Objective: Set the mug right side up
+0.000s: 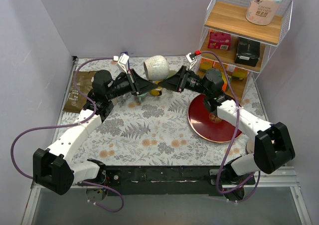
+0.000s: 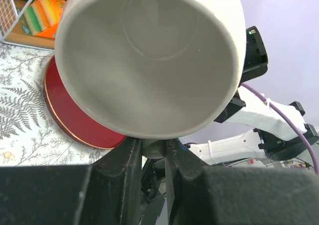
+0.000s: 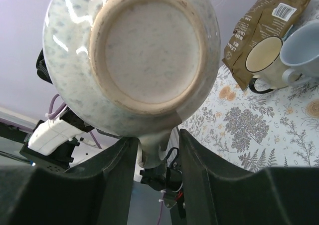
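**Mug held in the air on its side, between two claws**

The mug (image 1: 156, 67) hung clear above the back middle of the floral table (image 1: 149, 140), lying on its side. Its mouth faced the left wrist camera and its unglazed foot faced the right one. The right gripper (image 1: 166, 82) came in from the right, and in its wrist view the fingers (image 3: 192, 157) were open around the mug's handle, which dropped down between them. The left gripper (image 1: 151, 86) met it from the other side. Its fingers (image 2: 130, 157) stood close together just beneath the rim with something pale in the narrow gap, but whether they pinched it could not be told.

The front half of the cloth lay open below the arms. To the right, a red plate (image 1: 202, 120) sat partly under the right forearm, with the wire shelf (image 1: 234, 18) rising just beyond at the table's back right corner. A brown bag (image 1: 76, 88) lay at the left edge, and the right wrist view showed a cream mug (image 3: 263, 60) and a blue mug (image 3: 305, 45) touching beside it
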You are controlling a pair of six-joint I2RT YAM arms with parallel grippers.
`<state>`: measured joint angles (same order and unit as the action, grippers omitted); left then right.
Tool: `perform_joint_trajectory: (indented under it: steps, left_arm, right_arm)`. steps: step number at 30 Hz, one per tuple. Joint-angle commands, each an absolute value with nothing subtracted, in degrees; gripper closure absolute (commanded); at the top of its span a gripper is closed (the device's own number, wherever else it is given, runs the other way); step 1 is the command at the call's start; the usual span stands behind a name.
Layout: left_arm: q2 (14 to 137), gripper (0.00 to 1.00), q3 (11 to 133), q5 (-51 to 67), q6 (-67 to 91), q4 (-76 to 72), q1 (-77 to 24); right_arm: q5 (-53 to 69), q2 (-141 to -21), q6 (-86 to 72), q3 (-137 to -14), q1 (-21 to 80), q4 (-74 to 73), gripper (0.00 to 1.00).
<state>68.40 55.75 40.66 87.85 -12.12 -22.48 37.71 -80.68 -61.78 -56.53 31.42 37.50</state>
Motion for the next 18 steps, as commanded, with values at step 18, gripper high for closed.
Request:
perform_joint_trajectory:
  steps: [18]
  left_arm:
    - [64.43, 1.00, 59.50, 27.96, 80.61, -3.09, -22.15]
  right_arm:
    - [31.94, -73.57, -46.61, -59.50, 29.79, 17.39, 0.50]
